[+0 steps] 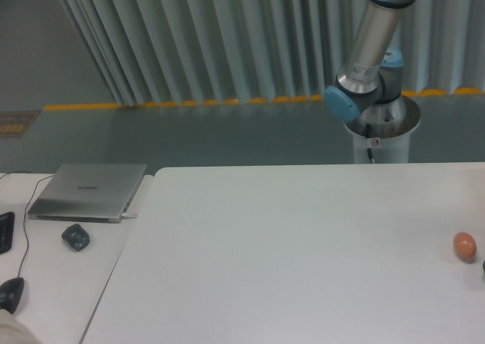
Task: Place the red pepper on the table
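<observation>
Claw: out of frame. Only the arm (371, 41) shows, at about 1 o'clock, rising from its pedestal (380, 136) behind the far edge of the surface (288, 261) and leaving the picture at the top; whether the claw is open, closed or gripping anything cannot be told.

Pepper: not visible anywhere in this view; its place cannot be given. It may be held above the frame, but that is a guess.

On the surface, at 3 o'clock near the right edge, lies a small orange-brown egg-shaped object (464, 245), with a dark item (483, 267) just beside it, cut off by the frame.

At 9 o'clock, on a separate desk (57, 283): laptop (87, 190), mouse (75, 236).

Handling, as judged for a bell pepper: light, hollow, glossy and so slippery; firm but bruisable. Best taken across the widest part of the body, between lobes, with moderate force.
</observation>
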You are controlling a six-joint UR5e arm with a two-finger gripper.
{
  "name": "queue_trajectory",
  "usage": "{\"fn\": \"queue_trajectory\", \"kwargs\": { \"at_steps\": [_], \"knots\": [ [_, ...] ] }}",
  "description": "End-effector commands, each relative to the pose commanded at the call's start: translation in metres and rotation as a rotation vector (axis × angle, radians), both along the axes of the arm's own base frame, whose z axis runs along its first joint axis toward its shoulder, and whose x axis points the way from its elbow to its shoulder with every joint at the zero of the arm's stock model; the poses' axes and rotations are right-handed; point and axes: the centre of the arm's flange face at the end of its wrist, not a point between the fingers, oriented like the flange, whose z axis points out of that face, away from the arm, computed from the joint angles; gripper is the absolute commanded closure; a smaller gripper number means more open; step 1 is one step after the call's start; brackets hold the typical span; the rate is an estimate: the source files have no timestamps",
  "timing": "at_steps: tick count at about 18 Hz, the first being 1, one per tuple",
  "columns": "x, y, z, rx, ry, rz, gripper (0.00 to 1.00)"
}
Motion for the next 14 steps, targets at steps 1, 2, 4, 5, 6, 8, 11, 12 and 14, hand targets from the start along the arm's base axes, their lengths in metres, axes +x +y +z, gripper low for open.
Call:
{"fn": "queue_trajectory", "kwargs": {
  "at_steps": [1, 2, 4, 5, 6, 8, 11, 12, 14],
  "knots": [
    [-0.002, -0.001, -0.008, 0.0, 0.002, 0.0, 0.98],
    [-0.003, -0.003, -0.017, 0.002, 0.015, 0.003, 0.97],
    [-0.006, -0.001, -0.028, 0.001, 0.011, 0.003, 0.97],
    [-0.007, 0.0, -0.035, 0.0, 0.002, 0.003, 0.97],
    [-0.009, 0.0, -0.04, 0.0, -0.002, 0.004, 0.97],
    [-0.01, 0.002, -0.048, -0.001, -0.004, 0.009, 0.97],
    [-0.011, 0.007, -0.054, 0.005, -0.004, 0.018, 0.97],
    [-0.011, 0.011, -0.058, 0.007, -0.001, 0.034, 0.97],
    [-0.009, 0.021, -0.063, 0.017, 0.007, 0.071, 0.97]
  ]
}}
